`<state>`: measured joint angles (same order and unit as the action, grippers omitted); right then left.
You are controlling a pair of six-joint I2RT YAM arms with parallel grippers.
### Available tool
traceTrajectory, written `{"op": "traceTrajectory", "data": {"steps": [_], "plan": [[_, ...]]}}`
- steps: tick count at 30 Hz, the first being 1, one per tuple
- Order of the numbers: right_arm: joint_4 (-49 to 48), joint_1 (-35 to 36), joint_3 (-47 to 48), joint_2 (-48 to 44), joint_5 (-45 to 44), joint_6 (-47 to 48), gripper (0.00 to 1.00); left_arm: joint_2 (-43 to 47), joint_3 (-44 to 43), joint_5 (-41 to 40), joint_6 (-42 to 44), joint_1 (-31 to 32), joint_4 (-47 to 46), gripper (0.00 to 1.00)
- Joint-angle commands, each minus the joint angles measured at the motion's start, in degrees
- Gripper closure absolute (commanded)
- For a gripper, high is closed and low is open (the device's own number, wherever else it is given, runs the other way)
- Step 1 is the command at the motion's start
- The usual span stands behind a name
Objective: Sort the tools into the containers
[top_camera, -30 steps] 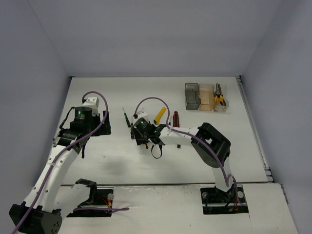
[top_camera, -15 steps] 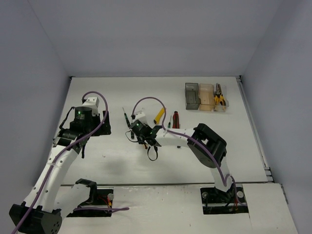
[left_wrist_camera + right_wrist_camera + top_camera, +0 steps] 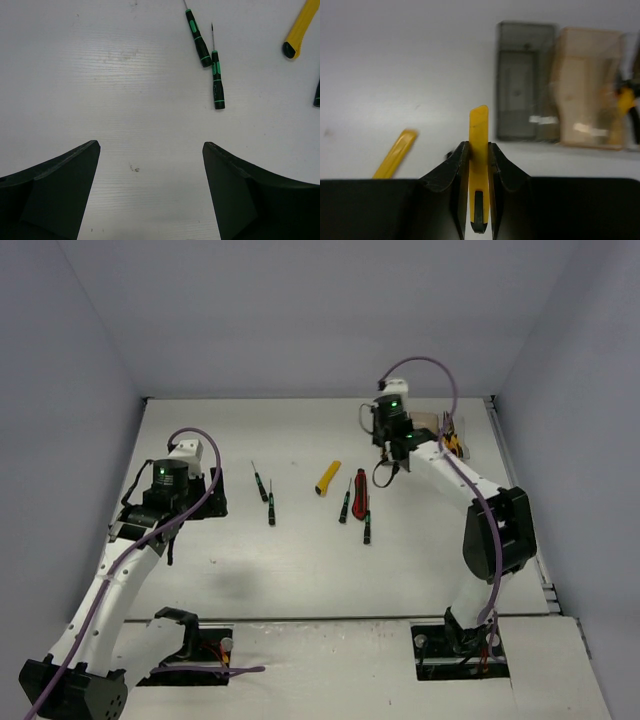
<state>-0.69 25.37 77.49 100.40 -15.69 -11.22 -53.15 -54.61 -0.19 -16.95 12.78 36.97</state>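
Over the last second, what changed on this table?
The right end effector shut on a yellow utility knife and carried it from mid-table toward the dark grey bin. The left end effector stayed open and still; the other yellow knife and red knife did not move.

Yellow knife (image 3: 479, 150) held near grey bin (image 3: 524, 80), screwdrivers (image 3: 271, 508) flat

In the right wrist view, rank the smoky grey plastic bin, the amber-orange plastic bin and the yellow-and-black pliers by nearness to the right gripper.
From the right gripper, shut on a yellow utility knife:
1. Smoky grey plastic bin, just ahead, to the right.
2. Amber-orange plastic bin, beside it, farther right.
3. Yellow-and-black pliers, blurred at the far right edge.
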Motion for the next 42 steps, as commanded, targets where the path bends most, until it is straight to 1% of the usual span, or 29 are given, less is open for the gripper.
{"op": "traceTrajectory", "data": {"steps": [1, 7, 12, 13, 14, 16, 17, 19, 21, 23, 26, 28, 31, 33, 35, 39, 42], "plan": [[-0.54, -9.63, 5.86, 2.22, 2.92, 5.38, 1.00, -0.06, -0.71, -0.17, -0.10, -0.74, -2.61, 0.19], [-0.45, -17.74, 13.16, 13.29, 5.63, 3.89, 1.00, -0.34, -0.65, -0.27, -0.01, -0.91, -2.67, 0.19], [-0.35, -20.60, 17.63, 19.98, 6.78, 1.98, 0.98, -0.48, -0.67, 0.17, -0.11, -0.92, -2.59, 0.19], [-0.36, -20.91, 18.04, 20.59, 6.81, 1.76, 0.96, -0.47, -0.67, 0.19, -0.16, -0.92, -2.61, 0.19], [-0.36, -21.03, 18.36, 21.00, 7.04, 1.61, 0.91, -0.47, -0.67, 0.19, -0.13, -0.92, -2.61, 0.19], [-0.36, -20.98, 18.99, 21.49, 7.75, 1.63, 0.75, -0.38, -0.76, 0.19, -0.10, -0.92, -2.61, 0.19], [-0.36, -20.97, 19.01, 21.50, 7.78, 1.64, 0.74, -0.38, -0.76, 0.19, -0.10, -0.92, -2.61, 0.19], [-0.36, -20.58, 18.77, 20.23, 7.90, 1.47, 0.63, -0.28, -0.69, 0.19, -0.10, -0.92, -2.77, 0.19], [-0.41, -20.09, 18.08, 18.06, 7.56, 0.71, 0.59, -0.20, -0.76, 0.19, -0.10, -0.92, -2.74, 0.19], [-0.37, -18.88, 17.15, 15.39, 6.89, 0.09, 0.56, -0.13, -0.76, 0.19, -0.18, -0.92, -2.70, 0.19], [-0.43, -16.66, 15.59, 12.33, 5.27, -0.68, 0.55, 0.12, -0.76, 0.19, -0.28, -1.00, -2.69, 0.19], [-0.36, -13.37, 13.71, 9.11, 3.44, -1.34, 0.54, 0.39, -0.76, 0.19, -0.34, -1.00, -2.76, 0.19], [-0.38, -8.23, 10.00, 6.76, 3.11, -4.33, 0.54, 0.51, -0.75, 0.19, -0.38, -1.00, -2.71, 0.19], [-0.45, -6.17, 8.55, 5.64, 2.80, -6.09, 0.54, 0.66, -0.75, 0.19, -0.45, -1.00, -2.78, 0.19], [-0.45, -1.04, 6.61, 5.57, 0.76, -8.80, 0.54, 0.68, -0.76, 1.67, -0.46, -1.00, -2.70, 0.19], [-0.48, 6.45, 6.03, 8.01, -4.15, -13.95, 0.53, 0.85, -0.76, 1.91, -0.69, -1.00, -2.84, 0.19], [-0.54, 9.60, 6.57, 11.14, -6.78, -19.71, 0.52, 1.11, -0.58, 2.29, -0.80, -1.00, -2.78, 0.19]]}}
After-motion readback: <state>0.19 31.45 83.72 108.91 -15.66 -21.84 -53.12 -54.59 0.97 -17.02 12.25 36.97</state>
